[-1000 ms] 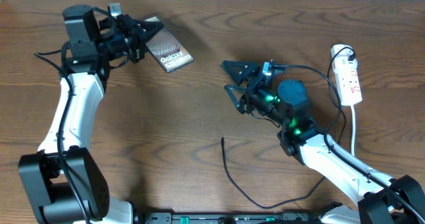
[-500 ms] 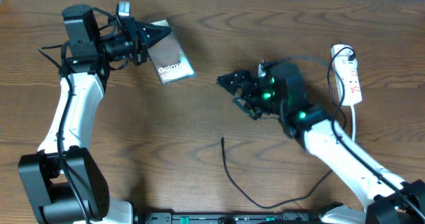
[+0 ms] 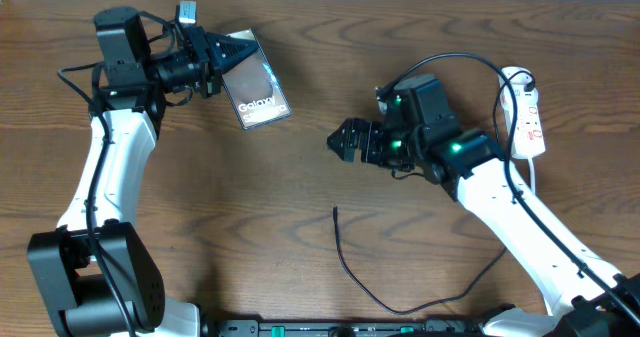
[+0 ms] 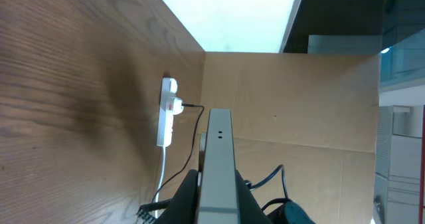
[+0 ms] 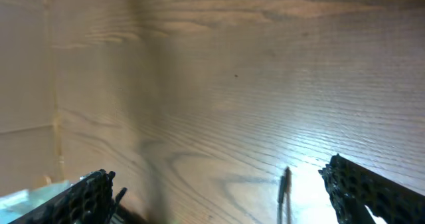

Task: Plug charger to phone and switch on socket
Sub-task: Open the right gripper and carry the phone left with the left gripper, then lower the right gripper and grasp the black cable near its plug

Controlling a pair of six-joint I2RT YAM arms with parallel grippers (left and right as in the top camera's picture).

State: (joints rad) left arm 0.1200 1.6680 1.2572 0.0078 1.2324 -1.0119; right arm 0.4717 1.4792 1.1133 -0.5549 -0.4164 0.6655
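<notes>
My left gripper [image 3: 225,54] is shut on the phone [image 3: 257,80], a dark glossy slab with white "Galaxy" lettering, holding it by one end at the far left; in the left wrist view its grey edge [image 4: 218,164] runs up between the jaws. The charger cable [image 3: 400,302], thin and black, lies on the table with its plug tip [image 3: 335,212] free; the tip also shows in the right wrist view [image 5: 284,184]. My right gripper [image 3: 345,142] is open and empty above the table, a little beyond the tip. The socket [image 3: 527,115], a white strip with red marks, lies at the far right.
A white cord [image 3: 533,182] runs from the socket toward the table's front. A black cable [image 3: 450,65] arches over the right arm and runs back along it. The socket also shows in the left wrist view [image 4: 167,114]. A cardboard wall [image 4: 292,98] stands beyond the table.
My right arm has swung its body back toward the socket and its gripper has come forward toward the cable tip. The left gripper raised and turned the phone slightly, then held still.
</notes>
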